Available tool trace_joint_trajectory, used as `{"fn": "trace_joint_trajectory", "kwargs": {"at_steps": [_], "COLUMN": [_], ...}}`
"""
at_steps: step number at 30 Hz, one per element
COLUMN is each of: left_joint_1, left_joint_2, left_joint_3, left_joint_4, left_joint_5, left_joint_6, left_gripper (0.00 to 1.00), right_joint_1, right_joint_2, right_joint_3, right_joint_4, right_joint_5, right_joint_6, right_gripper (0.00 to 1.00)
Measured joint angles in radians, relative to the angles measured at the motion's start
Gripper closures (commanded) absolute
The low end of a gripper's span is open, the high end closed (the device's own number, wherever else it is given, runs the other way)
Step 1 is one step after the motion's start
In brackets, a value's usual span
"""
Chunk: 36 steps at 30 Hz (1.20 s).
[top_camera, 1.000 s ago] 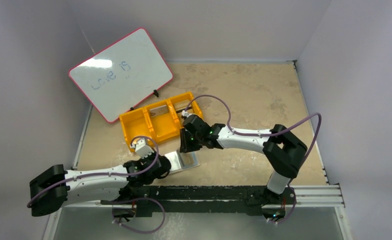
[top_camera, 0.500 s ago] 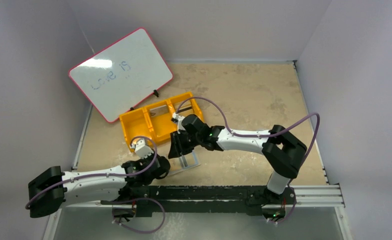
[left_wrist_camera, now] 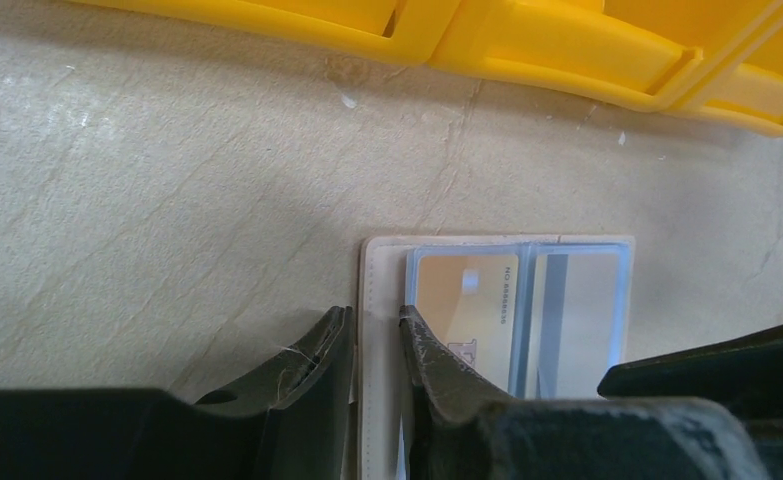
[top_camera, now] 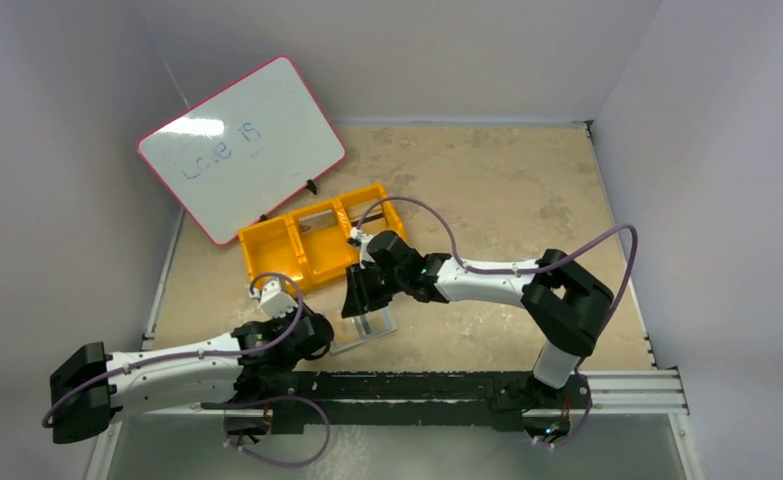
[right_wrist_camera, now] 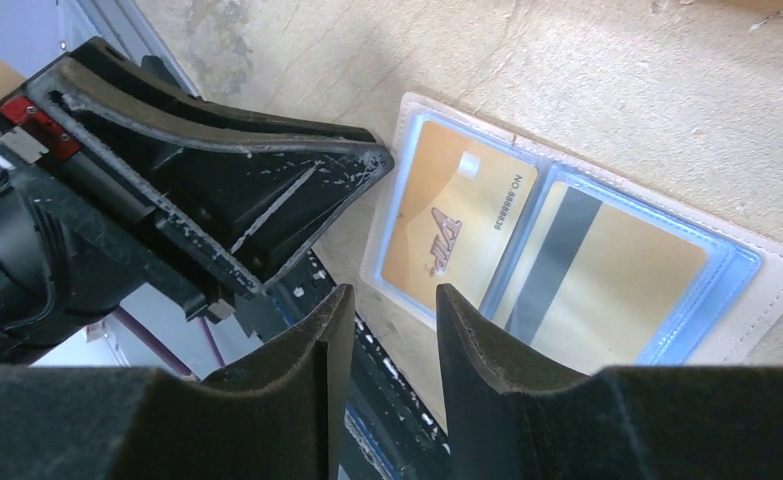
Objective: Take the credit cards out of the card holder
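Note:
The card holder [left_wrist_camera: 384, 300] lies open near the table's front edge, with a cream rim and two light-blue panels. It also shows in the right wrist view [right_wrist_camera: 767, 275] and the top view [top_camera: 369, 328]. A tan credit card [right_wrist_camera: 457, 225] sits in one panel. A second card with a dark stripe [right_wrist_camera: 607, 270] sits in the other. My left gripper [left_wrist_camera: 375, 335] has its jaws narrow, closed on the holder's left edge strip. My right gripper [right_wrist_camera: 387, 310] is open and empty, just above the holder's near edge.
The yellow three-compartment bin [top_camera: 312, 250] stands just behind the holder and fills the top of the left wrist view [left_wrist_camera: 527, 45]. The pink-rimmed whiteboard [top_camera: 239, 148] leans at the back left. The black rail [top_camera: 437, 385] runs along the front edge.
My right gripper has moved left and now sits over the card holder. My left arm has shifted a little to the left, with its gripper still at the holder's edge.

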Motion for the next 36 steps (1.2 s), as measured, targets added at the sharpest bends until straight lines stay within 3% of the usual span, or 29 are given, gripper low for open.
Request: {"fn": "trace_joint_trajectory", "kwargs": {"at_steps": [6,21,27,36], "left_joint_1": [0.000,0.000,0.000,0.000], "left_joint_2": [0.014,0.201,0.332,0.332], "left_joint_3": [0.004,-0.014,0.036,0.010], "left_joint_4": [0.055,0.284,0.332,0.421], "left_joint_5": [0.011,0.031,0.003,0.027], "left_joint_6": [0.044,0.057,0.054,0.023], "left_gripper": [0.67,0.99,1.00,1.00], "right_joint_1": [-0.011,-0.029,-0.054,-0.188], "right_joint_2": [0.035,0.092,0.094,0.058], "right_joint_3": [-0.013,-0.050,-0.069,-0.280], "right_joint_4": [0.018,0.015,0.022,0.313], "right_joint_5": [-0.007,-0.022,-0.037,-0.187], "right_joint_6": [0.000,0.000,0.018,0.211], "right_gripper": [0.62,0.67,0.68,0.68]}}
